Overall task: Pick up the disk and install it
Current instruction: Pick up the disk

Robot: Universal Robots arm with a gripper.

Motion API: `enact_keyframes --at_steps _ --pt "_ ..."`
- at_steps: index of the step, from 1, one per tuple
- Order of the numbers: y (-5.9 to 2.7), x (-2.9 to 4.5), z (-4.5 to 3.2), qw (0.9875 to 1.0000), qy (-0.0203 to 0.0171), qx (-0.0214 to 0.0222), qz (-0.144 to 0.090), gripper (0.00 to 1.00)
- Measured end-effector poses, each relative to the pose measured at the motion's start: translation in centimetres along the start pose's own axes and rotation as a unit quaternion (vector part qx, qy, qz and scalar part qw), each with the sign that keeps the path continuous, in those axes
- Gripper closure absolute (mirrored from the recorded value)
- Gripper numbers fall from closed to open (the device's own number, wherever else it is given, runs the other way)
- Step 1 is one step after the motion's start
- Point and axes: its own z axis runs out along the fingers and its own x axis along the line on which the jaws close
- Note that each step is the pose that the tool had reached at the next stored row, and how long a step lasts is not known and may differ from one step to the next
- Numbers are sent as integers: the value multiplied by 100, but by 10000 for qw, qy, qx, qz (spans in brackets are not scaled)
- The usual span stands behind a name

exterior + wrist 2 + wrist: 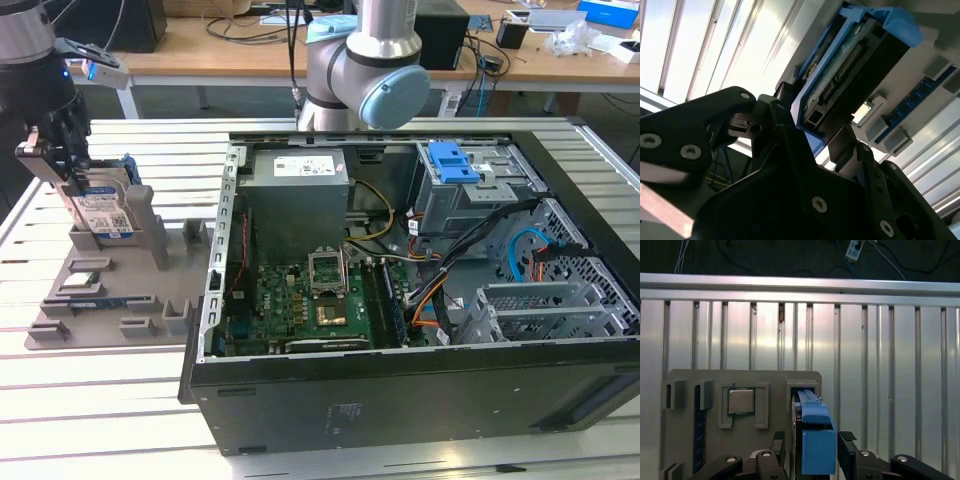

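The disk, a silver drive with a white-and-blue label in a blue bracket, stands on edge in a slot of the grey holder plate at the exterior view's left. My gripper sits on its top end, shut on the disk. In the first wrist view the blue bracket of the disk runs between my two black fingers, over the holder plate. In the second wrist view the disk shows its connector edge, held in my gripper.
An open computer case lies across the middle and the exterior view's right, with a motherboard, cables and a drive cage with a blue latch. The arm's base stands behind it. A processor chip rests in the holder plate.
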Motion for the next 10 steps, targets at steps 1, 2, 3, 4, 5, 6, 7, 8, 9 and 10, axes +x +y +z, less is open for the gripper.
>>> enact_keyframes --at_steps 1,2,3,4,5,6,7,8,9,10 --pt "4 0 1 10000 0 -1 -8 46" --pt "8 0 5 10000 0 -1 -10 46" --pt "9 0 15 10000 -4 0 -12 46" --pt "9 1 26 10000 -5 0 -14 46" --pt "8 1 41 10000 -5 -1 -14 46" --pt "8 1 48 10000 -5 0 -15 46" --pt "7 1 55 10000 -5 -1 -15 46" --pt "8 2 57 10000 -5 -2 -15 46" --pt "8 2 58 10000 -5 -2 -15 46" --pt "7 2 59 10000 -5 -1 -15 46"
